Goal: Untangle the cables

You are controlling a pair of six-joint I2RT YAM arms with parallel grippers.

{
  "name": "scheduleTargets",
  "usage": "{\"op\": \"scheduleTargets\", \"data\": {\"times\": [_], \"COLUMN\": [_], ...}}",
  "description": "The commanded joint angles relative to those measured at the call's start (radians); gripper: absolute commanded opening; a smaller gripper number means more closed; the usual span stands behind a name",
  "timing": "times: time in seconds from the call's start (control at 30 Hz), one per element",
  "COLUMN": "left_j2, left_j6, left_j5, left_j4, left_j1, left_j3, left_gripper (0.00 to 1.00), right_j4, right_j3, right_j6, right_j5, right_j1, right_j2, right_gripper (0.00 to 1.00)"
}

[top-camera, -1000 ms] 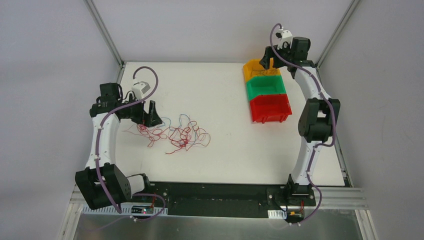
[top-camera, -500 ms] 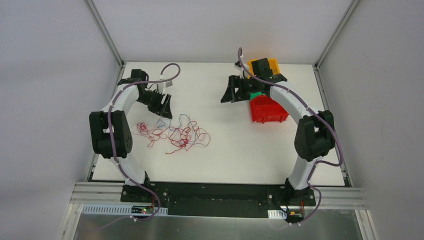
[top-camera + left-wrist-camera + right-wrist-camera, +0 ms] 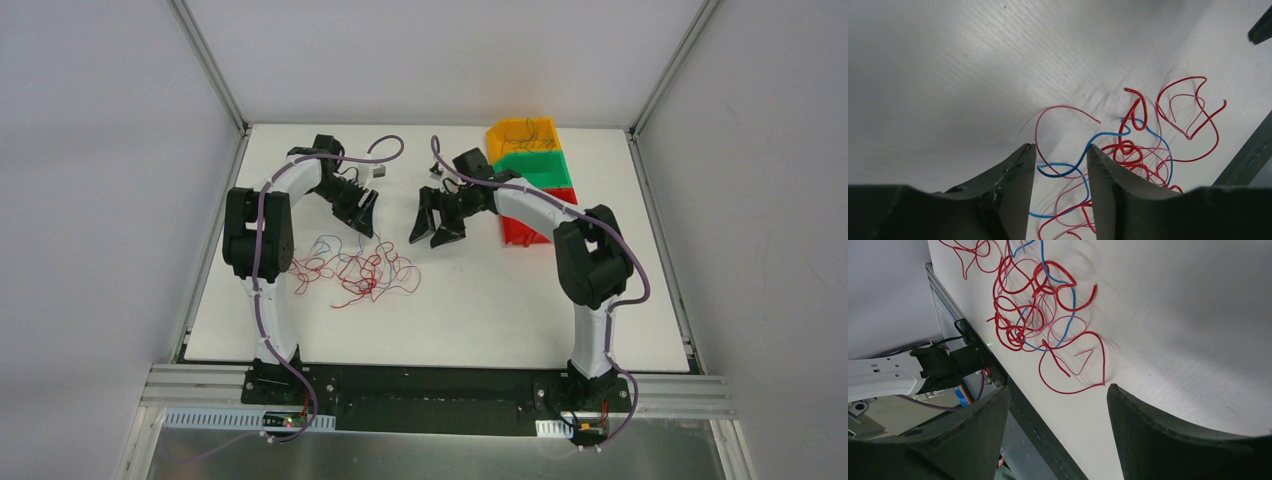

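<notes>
The cables lie in a loose tangle on the white table, left of centre, mostly red with a few blue strands. My left gripper hangs at the tangle's far edge. In the left wrist view its jaws stand narrowly apart above the table, and a blue cable loops through the gap without being clamped. My right gripper hovers just right of the tangle with its jaws wide apart. In the right wrist view the right gripper holds nothing, and the cables lie beyond its fingertips.
Three bins stand in a row at the back right: yellow, green and red, the red one partly behind the right arm. The black mounting rail runs along the table's near edge.
Both arms have swung in toward the tangle: the left from the table's left side, the right from over the bins. The left jaws have narrowed.
</notes>
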Motion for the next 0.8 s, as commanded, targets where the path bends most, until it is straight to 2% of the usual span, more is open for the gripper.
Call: {"op": "scheduleTargets", "data": {"times": [0.0, 0.07, 0.13, 0.27, 0.37, 0.5, 0.77], "left_j2": [-0.013, -0.059, -0.123, -0.281, -0.399, -0.513, -0.598], "left_j6": [-0.013, -0.035, -0.077, -0.161, -0.245, -0.349, -0.487], "left_j5": [-0.009, 0.006, 0.034, 0.066, 0.045, -0.010, -0.188], "left_j4": [-0.020, -0.019, -0.019, -0.019, -0.019, -0.019, -0.003], "left_j1": [-0.005, 0.000, 0.009, 0.027, 0.043, 0.074, 0.168], "left_j3": [0.051, 0.040, 0.025, 0.008, 0.032, 0.108, 0.437], "left_gripper": [0.30, 0.11, 0.00, 0.00, 0.00, 0.00, 0.00], "right_j4": [0.064, 0.099, 0.150, 0.157, 0.121, 0.083, 0.048], "right_j3": [-0.006, -0.018, -0.055, -0.088, -0.084, -0.080, -0.126], "right_j6": [0.098, 0.113, 0.123, 0.079, 0.033, -0.015, -0.070], "right_j5": [-0.029, -0.015, 0.011, 0.083, 0.128, 0.176, 0.202], "right_j1": [0.067, 0.096, 0.119, 0.161, 0.184, 0.202, 0.212], "right_j2": [0.051, 0.073, 0.082, 0.112, 0.138, 0.159, 0.155], "right_gripper": [0.71, 0.65, 0.57, 0.42, 0.27, 0.01, 0.00]}}
